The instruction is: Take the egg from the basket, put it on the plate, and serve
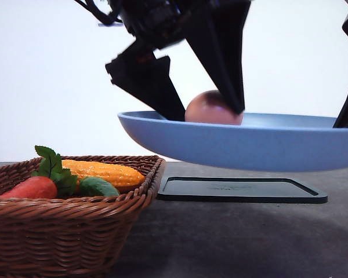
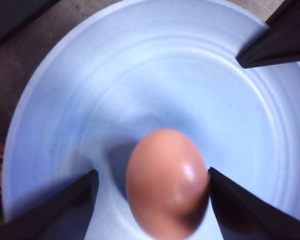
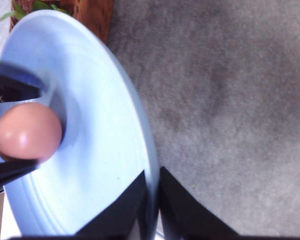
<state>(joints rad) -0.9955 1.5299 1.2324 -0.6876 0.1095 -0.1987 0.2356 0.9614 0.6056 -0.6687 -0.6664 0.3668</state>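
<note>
The blue plate [image 1: 249, 145] hangs in the air above the table, roughly level. My right gripper [image 3: 152, 200] is shut on its rim, at the plate's right edge in the front view [image 1: 345, 119]. The salmon egg [image 1: 211, 110] rests in the plate [image 2: 165, 75], between the fingers of my left gripper [image 2: 152, 180]. That gripper is open: one finger touches the egg [image 2: 165, 185] and the other stands a little apart from it. In the right wrist view the egg [image 3: 27, 131] lies far across the plate [image 3: 100, 150] from the pinched rim. The wicker basket [image 1: 58, 231] stands at the front left.
The basket holds a yellow corn cob [image 1: 104, 172], a red vegetable with green leaves [image 1: 32, 188] and a green vegetable [image 1: 98, 187]. A flat black tray [image 1: 238, 190] lies on the grey table behind the raised plate. The basket's edge [image 3: 95, 12] is close to the plate.
</note>
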